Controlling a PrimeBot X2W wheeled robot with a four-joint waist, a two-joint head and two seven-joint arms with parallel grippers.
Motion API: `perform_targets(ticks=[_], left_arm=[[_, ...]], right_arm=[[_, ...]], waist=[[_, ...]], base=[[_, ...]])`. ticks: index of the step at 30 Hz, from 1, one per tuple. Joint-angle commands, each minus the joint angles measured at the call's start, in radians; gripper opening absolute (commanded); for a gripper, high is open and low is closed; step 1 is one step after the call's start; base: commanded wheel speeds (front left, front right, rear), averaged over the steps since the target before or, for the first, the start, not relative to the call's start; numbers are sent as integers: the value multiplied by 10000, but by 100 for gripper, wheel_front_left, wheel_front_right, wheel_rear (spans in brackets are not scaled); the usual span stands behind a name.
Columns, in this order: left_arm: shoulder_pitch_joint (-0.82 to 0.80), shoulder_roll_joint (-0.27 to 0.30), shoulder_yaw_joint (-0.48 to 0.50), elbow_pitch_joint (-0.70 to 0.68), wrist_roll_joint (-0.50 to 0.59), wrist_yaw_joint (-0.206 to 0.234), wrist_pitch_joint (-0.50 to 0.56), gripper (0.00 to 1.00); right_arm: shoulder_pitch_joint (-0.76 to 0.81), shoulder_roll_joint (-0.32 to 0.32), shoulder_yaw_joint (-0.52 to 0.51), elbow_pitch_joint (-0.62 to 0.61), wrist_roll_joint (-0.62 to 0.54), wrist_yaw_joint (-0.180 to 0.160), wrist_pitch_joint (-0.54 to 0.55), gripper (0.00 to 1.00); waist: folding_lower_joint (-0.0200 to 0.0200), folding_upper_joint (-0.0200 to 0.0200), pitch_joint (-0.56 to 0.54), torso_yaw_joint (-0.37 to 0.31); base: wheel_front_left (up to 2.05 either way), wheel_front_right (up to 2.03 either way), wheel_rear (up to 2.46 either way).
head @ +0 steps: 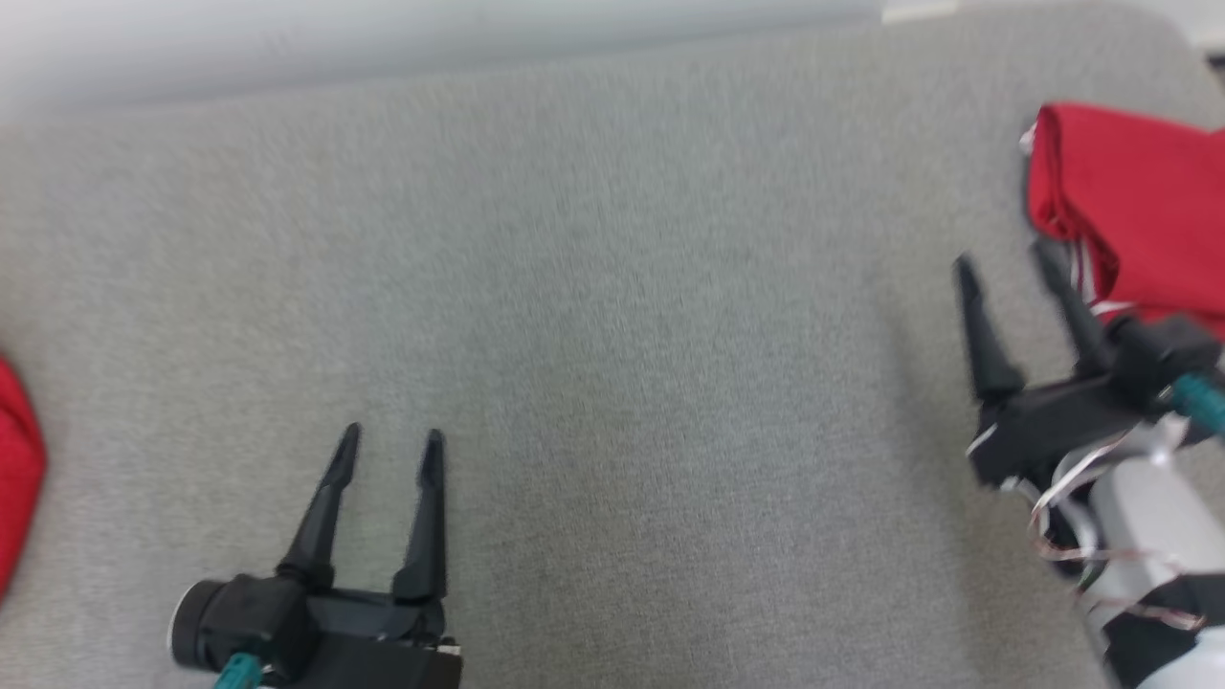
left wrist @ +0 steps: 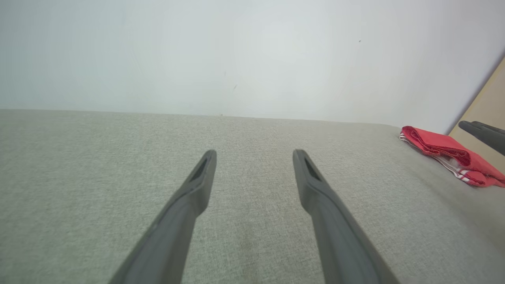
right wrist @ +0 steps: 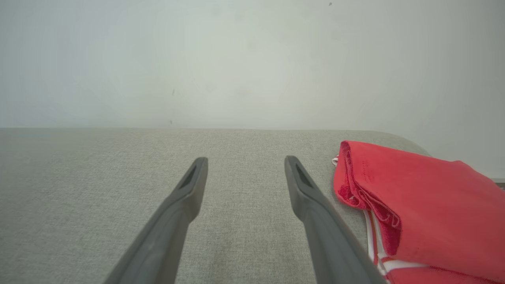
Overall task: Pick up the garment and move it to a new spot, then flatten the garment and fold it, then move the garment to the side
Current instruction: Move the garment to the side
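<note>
Both arms empty. Left gripper near left, fingers spread over grey padded surface. Red cloth at left edge. Right gripper farther right, fingers spread, just beside folded red garment at far right.

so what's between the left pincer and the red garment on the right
In the head view, mostly bare grey surface runs from the left pincer, then the open right pincer stands close beside the garment.
</note>
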Motion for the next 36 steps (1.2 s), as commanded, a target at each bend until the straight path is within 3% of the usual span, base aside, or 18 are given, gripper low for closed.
perform_targets(ticks=[1,11,18,24,36], left_arm=[[270,-43,113,-18,-99,29,-44,100],[1202,-145,979,375,-323,226,-45,100],[1898,-119,1459,552,-89,14,-46,100],[2261,-188,1738,232,81,-430,-47,100],[3330,-305,1686,-370,694,-926,-47,100]], right_arm=[[269,70,89,-130,-59,-8,-38,100],[1593,451,30,-850,-406,-8,-36,100],[2849,769,-451,-1667,-574,-8,-36,100],[3724,1078,-610,-2252,-753,-8,-36,100],[5375,1315,-716,-3085,-1018,-8,-36,100]], waist=[[3,1,-868,232],[3,1,-2313,510],[3,1,-3137,662],[3,1,-3504,661],[3,1,-4144,506]], base=[[0,0,0],[0,0,0],[0,0,0],[0,0,0],[0,0,0]])
